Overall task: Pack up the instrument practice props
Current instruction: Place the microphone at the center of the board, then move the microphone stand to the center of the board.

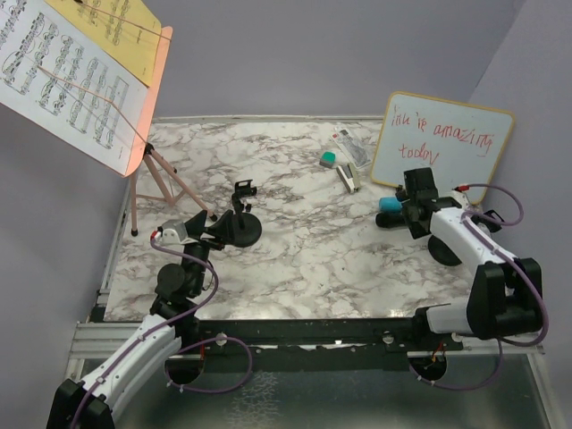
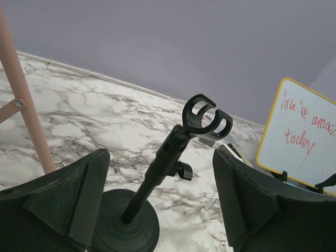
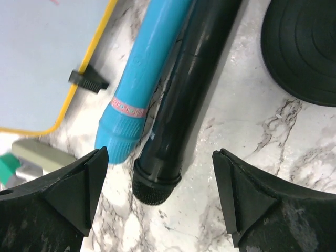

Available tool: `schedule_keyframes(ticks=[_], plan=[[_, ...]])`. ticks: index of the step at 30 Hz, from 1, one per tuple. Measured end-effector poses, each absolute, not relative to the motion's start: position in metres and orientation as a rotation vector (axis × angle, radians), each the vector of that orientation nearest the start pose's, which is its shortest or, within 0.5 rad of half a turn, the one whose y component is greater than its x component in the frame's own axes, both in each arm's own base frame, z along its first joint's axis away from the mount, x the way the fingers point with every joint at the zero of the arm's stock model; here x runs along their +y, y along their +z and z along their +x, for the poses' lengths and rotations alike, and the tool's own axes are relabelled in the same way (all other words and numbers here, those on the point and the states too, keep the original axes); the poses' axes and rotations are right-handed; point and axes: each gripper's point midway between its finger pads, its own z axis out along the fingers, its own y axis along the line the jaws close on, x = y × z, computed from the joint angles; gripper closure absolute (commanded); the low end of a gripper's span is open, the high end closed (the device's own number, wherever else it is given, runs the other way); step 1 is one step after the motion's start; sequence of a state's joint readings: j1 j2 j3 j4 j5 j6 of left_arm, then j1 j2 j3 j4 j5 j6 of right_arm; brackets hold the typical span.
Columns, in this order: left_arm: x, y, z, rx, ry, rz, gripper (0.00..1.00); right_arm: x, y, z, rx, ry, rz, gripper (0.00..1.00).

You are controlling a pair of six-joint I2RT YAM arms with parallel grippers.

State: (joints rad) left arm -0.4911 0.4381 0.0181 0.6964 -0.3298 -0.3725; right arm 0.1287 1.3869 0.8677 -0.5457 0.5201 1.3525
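Right hand [image 3: 160,157] hangs wide over the black mic [image 3: 184,89] and blue mic [image 3: 142,73], which lie touching just beside the whiteboard [image 3: 42,58], so closing here could pinch both or roll one into the whiteboard; left hand [image 2: 160,157], also wide, faces a pole [image 2: 173,142] well left of the whiteboard.
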Motion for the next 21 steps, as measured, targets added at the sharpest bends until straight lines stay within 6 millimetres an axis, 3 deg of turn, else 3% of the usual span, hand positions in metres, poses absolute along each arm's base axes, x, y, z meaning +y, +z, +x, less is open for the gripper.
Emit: schedule_keyframes(ticks=[4, 7, 14, 21], plan=[[-0.093, 0.207, 0.264, 1.324, -0.517, -0.207, 0.14, 0.004, 0.100, 0.328, 1.976, 0.032, 1.318, 0.15], [-0.094, 0.202, 0.265, 1.341, -0.511, -0.204, 0.14, 0.028, 0.119, 0.332, 2.027, 0.126, 1.095, 0.15], [-0.095, 0.191, 0.268, 1.382, -0.497, -0.199, 0.14, 0.114, 0.159, 0.343, 2.050, 0.405, 0.506, 0.16], [-0.095, 0.185, 0.268, 1.405, -0.491, -0.205, 0.14, 0.210, 0.194, 0.338, 1.941, 0.648, 0.004, 0.15]])
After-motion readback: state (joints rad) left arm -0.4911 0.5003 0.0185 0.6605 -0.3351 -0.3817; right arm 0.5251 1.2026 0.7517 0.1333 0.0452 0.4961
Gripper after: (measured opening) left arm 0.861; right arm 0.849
